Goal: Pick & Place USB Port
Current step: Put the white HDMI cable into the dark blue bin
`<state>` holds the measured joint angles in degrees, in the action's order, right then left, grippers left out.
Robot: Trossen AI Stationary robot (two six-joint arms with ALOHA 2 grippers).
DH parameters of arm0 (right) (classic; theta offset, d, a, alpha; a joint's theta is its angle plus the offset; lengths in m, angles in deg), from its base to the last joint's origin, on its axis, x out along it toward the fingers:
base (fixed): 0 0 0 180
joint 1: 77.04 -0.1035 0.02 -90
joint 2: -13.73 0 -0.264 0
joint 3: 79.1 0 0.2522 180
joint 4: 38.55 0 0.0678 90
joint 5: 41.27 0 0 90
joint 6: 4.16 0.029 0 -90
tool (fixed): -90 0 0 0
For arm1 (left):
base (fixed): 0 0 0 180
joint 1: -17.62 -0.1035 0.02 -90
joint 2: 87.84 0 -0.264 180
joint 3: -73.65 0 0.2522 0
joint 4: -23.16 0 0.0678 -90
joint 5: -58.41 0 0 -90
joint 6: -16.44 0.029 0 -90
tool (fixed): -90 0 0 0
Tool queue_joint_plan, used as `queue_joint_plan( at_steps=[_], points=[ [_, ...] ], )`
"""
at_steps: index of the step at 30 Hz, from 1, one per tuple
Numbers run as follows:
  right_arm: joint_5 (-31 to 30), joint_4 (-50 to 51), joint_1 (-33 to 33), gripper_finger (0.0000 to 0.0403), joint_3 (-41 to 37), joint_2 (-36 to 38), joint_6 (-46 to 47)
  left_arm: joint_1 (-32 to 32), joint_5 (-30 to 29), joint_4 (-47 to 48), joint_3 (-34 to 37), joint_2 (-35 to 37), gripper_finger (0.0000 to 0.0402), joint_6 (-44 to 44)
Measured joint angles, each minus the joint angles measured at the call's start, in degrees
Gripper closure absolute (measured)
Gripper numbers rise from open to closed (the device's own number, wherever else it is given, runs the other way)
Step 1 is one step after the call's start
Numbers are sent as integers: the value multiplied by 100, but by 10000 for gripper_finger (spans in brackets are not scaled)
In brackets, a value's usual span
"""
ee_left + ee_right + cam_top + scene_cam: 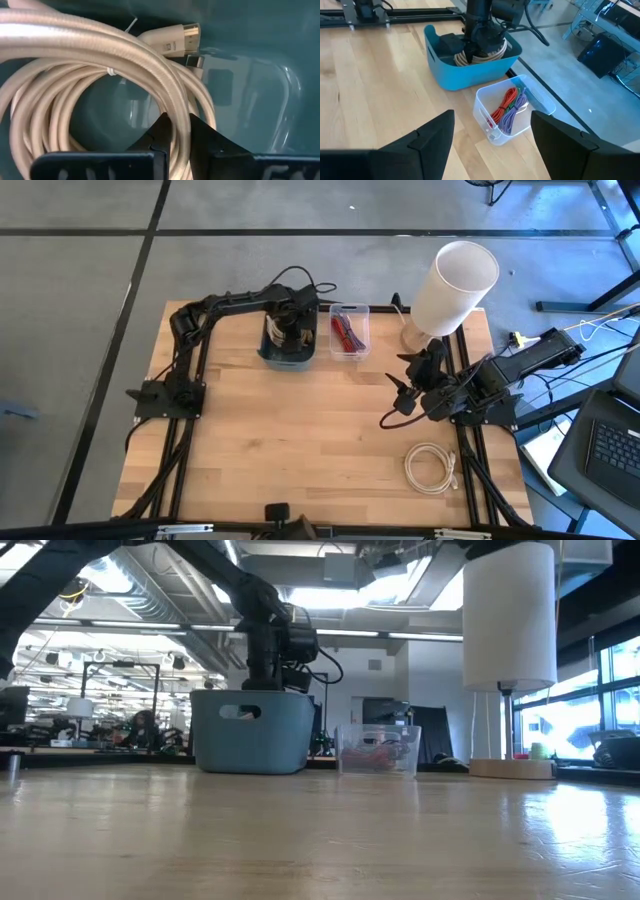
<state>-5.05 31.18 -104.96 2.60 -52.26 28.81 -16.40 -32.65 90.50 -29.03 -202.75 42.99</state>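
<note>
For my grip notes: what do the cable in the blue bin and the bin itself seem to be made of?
Cable: seemingly braided fabric sheath, cream, matte; a fine woven texture shows. Its plug looks like metal, shiny gold.
Blue bin: probably moulded plastic, smooth and glossy; its inside wall reflects light.

The wooden bench carries a blue bin. Just beside the bin sits a clear tub; a lamp and a coiled cable lie well apart from it.

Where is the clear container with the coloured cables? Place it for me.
In the high view the clear container sits at the table's far edge, just right of the blue bin and left of the white lamp, coloured cables inside.
</note>
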Motion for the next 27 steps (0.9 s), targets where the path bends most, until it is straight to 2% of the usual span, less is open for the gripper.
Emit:
queue_joint_plan(
  at_steps=[5, 9, 13, 18, 22, 27],
  points=[
    [0, 0, -2, 138, 0, 0, 0, -11, 159, -16, 4, 0, 366, -151],
    [3, 0, 0, 138, 0, 0, 2, 55, 146, -158, 9, -21, 317, -241],
    [47, 0, -2, 138, 0, 0, 2, 157, -292, -169, 11, -22, 269, -243],
    [47, 0, -1, 138, 0, 0, -2, 277, -833, -146, 11, -10, 227, -189],
    [48, 0, -1, 138, 0, 0, -15, 284, -943, 144, -138, -2, 207, -88],
    [93, 0, 0, 138, 2, 0, -17, 300, -1194, 669, -701, -2, 199, -110]
  ],
)
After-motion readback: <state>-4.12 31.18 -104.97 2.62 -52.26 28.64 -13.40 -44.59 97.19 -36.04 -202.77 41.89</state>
